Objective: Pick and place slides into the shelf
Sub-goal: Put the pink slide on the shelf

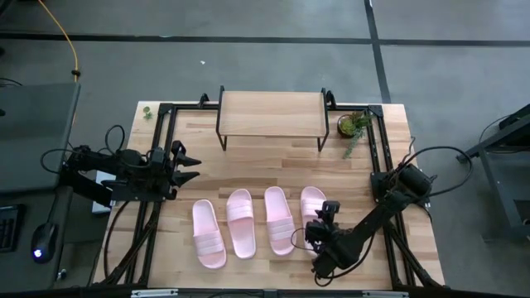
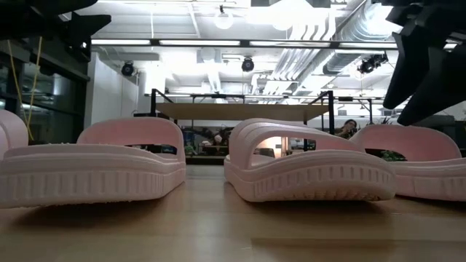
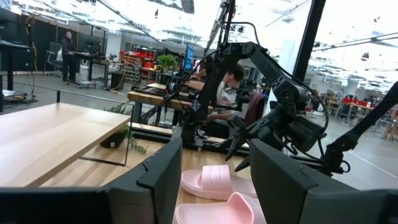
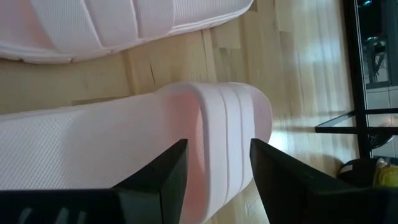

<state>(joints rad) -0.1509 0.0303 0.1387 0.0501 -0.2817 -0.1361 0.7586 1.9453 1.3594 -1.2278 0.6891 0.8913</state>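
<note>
Four pale pink slides lie side by side on the near half of the table, soles down: [image 1: 209,235], [image 1: 240,223], [image 1: 278,220] and the rightmost [image 1: 311,204]. The shelf [image 1: 272,114] stands on its thin black legs at the far edge; its plank top [image 3: 50,137] also shows in the left wrist view. My right gripper [image 1: 320,223] hangs open just above the rightmost slide. Its fingers [image 4: 168,177] stand on either side of the ribbed strap [image 4: 233,134]; in the low view they sit just over it [image 2: 408,138]. My left gripper [image 1: 190,165] waits open at the table's left.
A small potted plant [image 1: 354,126] stands by the shelf's right end. Black frame rails [image 1: 162,149] run along the table's left and right sides. Bare wood lies between the slides and the shelf. People sit in the room beyond the table.
</note>
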